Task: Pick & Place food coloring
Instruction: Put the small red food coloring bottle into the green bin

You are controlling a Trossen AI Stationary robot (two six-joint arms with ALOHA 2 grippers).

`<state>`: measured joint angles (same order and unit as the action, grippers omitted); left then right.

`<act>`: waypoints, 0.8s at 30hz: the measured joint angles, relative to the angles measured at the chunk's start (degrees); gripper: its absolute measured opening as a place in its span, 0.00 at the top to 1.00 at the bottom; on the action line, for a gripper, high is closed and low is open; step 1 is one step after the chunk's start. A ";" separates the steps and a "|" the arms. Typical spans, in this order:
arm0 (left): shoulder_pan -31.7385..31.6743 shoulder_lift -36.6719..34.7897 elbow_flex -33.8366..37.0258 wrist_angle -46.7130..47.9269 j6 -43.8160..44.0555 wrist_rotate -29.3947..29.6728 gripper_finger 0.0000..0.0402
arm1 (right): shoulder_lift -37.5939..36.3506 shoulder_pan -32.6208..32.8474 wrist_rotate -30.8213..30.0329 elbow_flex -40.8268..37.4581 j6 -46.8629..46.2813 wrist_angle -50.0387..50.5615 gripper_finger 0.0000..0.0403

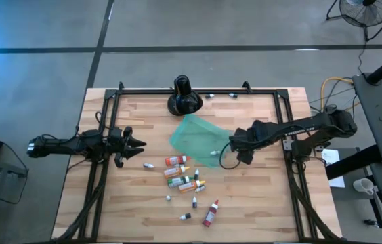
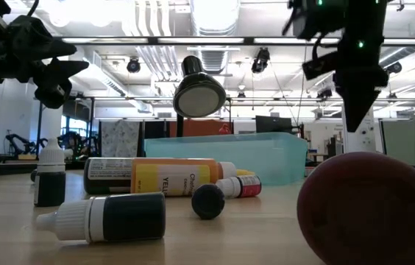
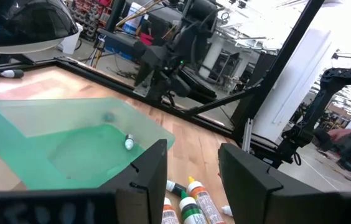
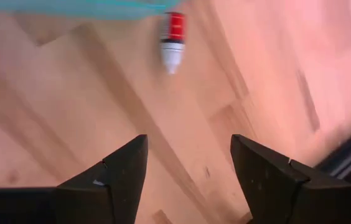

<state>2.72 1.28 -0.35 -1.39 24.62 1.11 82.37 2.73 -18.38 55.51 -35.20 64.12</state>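
Right gripper [image 1: 248,141] hovers at the teal tray [image 1: 189,133]'s right edge, jaws apart and empty; left gripper [image 1: 139,144] waits half-open at left. Between picks, apparently. Next: reach toward the food coloring bottles [image 1: 184,177] on the counter [image 1: 259,203] and close on one.

Food coloring bottles [image 1: 184,177]: roughly a dozen loose on the tabletop [image 1: 259,203], one more in the tray
Teal tray [image 1: 194,135]: one
Black stand [image 1: 184,95]: one
Arms: two
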 joint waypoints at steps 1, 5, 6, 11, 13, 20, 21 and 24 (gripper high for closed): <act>0.00 0.00 0.01 0.00 0.02 0.00 0.71 | -0.05 -0.04 0.09 -0.52 -2.83 -0.16 0.45; 0.00 0.00 0.01 0.00 0.00 0.01 0.71 | -0.13 0.80 0.20 -3.25 -7.04 -2.12 0.45; 0.00 0.00 0.01 -0.02 0.01 -0.01 0.71 | -0.13 0.82 0.25 -3.91 -7.08 -2.86 0.45; 0.02 0.00 0.01 0.00 0.00 0.01 0.71 | -0.17 0.76 0.11 -7.97 -7.14 -3.55 0.45; 0.02 0.00 0.01 0.00 0.00 -0.01 0.71 | -0.24 0.80 0.06 -9.88 -7.22 -3.54 0.45; 0.02 0.00 0.01 0.00 0.00 -0.01 0.71 | -2.91 1.06 10.27 -16.41 0.78 -18.29 0.46; 0.02 0.00 0.01 0.00 0.00 -0.01 0.71 | -3.95 1.05 11.54 -17.48 2.08 -22.10 0.47; 0.02 0.02 0.01 0.00 0.00 0.01 0.71 | -6.59 0.37 10.93 -20.12 4.18 -27.06 0.50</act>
<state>2.74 1.30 -0.34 -1.39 24.62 1.12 75.78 3.09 -7.45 35.39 -31.03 37.06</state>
